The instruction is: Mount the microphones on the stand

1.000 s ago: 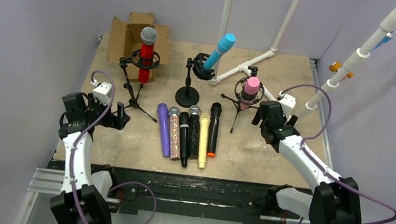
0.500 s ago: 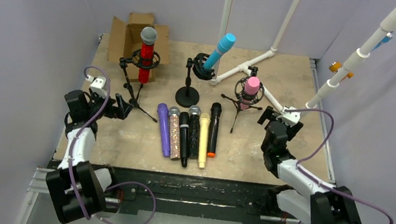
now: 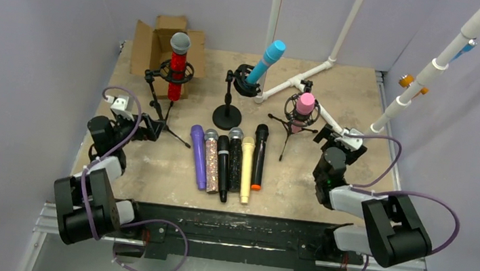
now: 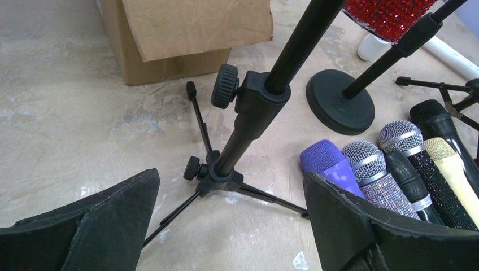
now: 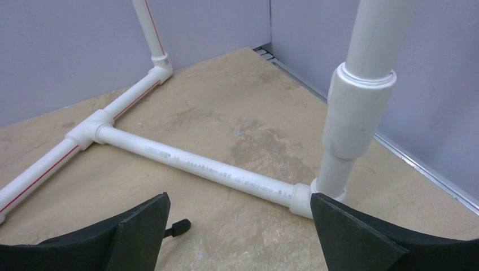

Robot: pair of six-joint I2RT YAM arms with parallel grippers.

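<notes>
Several microphones lie side by side mid-table: purple (image 3: 198,156), silver glitter (image 3: 211,163), black (image 3: 222,164), dark glitter (image 3: 234,159), cream (image 3: 246,167) and black with an orange end (image 3: 259,155). A red glitter microphone (image 3: 177,67) stands in a tripod stand (image 3: 159,102). A light blue microphone (image 3: 266,60) sits in a round-base stand (image 3: 227,115). A pink microphone (image 3: 305,105) sits in a small tripod. My left gripper (image 3: 149,127) is open and empty, facing the tripod's lower post (image 4: 248,113). My right gripper (image 3: 330,137) is open and empty, right of the pink microphone.
An open cardboard box (image 3: 159,41) stands at the back left, behind the tripod (image 4: 186,28). A white PVC pipe frame (image 3: 298,81) lies on the table; a pipe (image 5: 214,166) and an upright (image 5: 356,107) are ahead of my right gripper. Purple walls close in the sides.
Both arms have reached slightly forward over the table. My right gripper has moved slightly forward, to the right of the pink microphone's tripod. My left gripper has shifted slightly and stays open.
</notes>
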